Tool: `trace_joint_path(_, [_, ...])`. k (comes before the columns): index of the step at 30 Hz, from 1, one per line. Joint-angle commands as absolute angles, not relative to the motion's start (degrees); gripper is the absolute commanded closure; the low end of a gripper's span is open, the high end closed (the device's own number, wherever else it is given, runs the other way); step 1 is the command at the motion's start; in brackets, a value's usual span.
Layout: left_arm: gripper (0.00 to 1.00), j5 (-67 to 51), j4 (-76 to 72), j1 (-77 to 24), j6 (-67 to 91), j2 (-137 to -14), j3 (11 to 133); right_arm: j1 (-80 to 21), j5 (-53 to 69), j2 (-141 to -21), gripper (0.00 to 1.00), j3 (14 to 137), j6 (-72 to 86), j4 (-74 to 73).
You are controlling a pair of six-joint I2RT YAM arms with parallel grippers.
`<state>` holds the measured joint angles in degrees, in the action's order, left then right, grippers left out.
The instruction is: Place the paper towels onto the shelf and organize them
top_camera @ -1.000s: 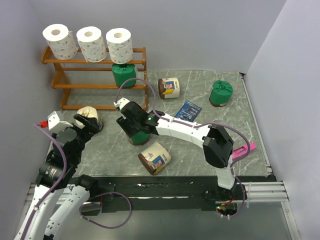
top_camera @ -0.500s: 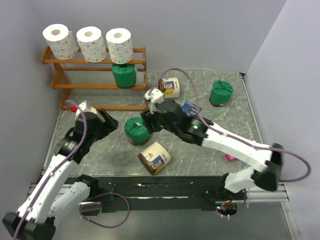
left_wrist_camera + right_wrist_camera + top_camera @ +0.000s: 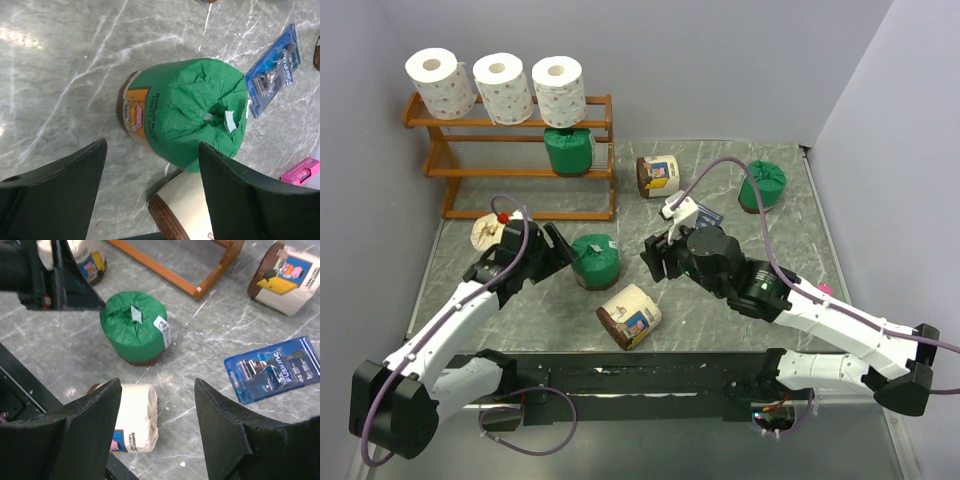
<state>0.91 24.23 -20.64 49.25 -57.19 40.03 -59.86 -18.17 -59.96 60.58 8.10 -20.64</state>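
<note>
Since a second ago the right tool (image 3: 157, 381) has left the upright green-wrapped paper towel roll (image 3: 594, 260) at mid-tabletop and drawn back to its right, jaws apart and empty. The left tool (image 3: 152, 144) has swung over from the left to just beside that roll, jaws wide, nothing between them. On the grey marbled tabletop (image 3: 550, 310), walled in pale lilac (image 3: 720, 60), the orange-brown slatted wooden shelf (image 3: 520, 172) carries three white dotted rolls (image 3: 500, 88) on top and a second green roll (image 3: 567, 150) on the middle tier. A third green roll (image 3: 761, 185), three cream-and-brown rolls (image 3: 628, 315), one flat blue packet (image 3: 272, 369) and one pink item (image 3: 300, 171) sit on the tabletop.
</note>
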Motion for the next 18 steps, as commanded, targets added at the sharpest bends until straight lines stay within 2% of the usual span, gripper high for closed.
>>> trace_joint_path(1, [0.21,-1.14,17.15,-21.27,50.27,-58.8,38.85,-59.59,-20.21,-58.01,0.32,59.94,8.44,-18.19])
trace_joint_path(11, [0.2,-0.18,13.62,-23.81,49.92,-66.27,38.76,-59.59,-21.27,-57.57,0.32,59.41,7.91,-18.81])
trace_joint_path(18, [0.22,2.99,15.47,-24.96,48.78,-69.43,40.69,-59.59,-21.09,-58.18,0.32,59.59,7.56,-18.37])
